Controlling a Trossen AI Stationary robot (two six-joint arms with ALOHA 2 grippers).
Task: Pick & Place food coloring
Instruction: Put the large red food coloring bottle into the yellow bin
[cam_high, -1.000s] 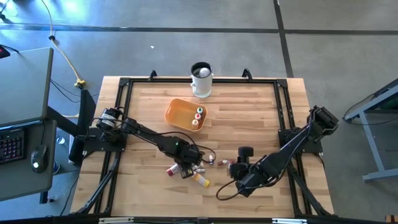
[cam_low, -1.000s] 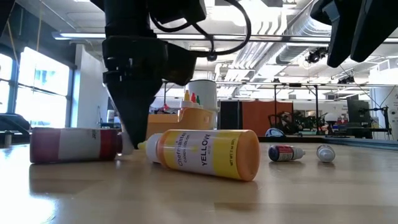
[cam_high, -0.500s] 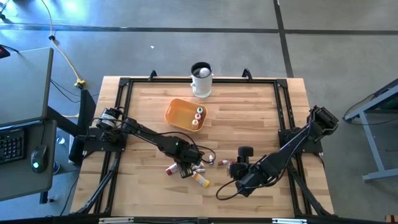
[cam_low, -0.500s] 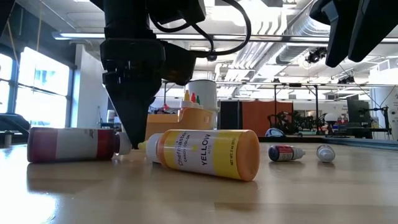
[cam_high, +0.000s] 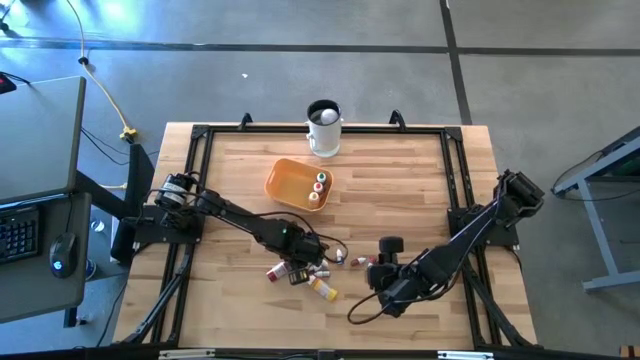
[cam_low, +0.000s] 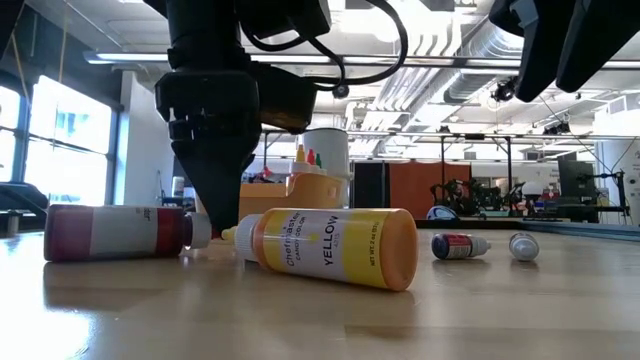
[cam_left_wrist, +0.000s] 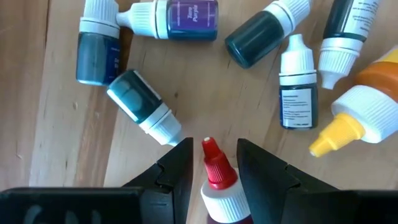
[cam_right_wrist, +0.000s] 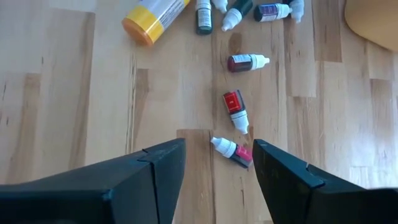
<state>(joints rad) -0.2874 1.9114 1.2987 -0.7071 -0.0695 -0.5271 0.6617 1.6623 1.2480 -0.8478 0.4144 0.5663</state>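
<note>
Holding still above the table, the right gripper (cam_high: 384, 252) with fingers apart is near loose bottles (cam_right_wrist: 237, 108), while the left gripper (cam_left_wrist: 212, 160) is bracketing the red-capped bottle (cam_left_wrist: 217, 180), not yet clamping it.

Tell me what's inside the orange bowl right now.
In the high view the orange bowl holds three small food coloring bottles along its right side, caps reading red, green and yellow. The low view shows only their tips above the rim; anything lying flat beneath them is hidden.
</note>
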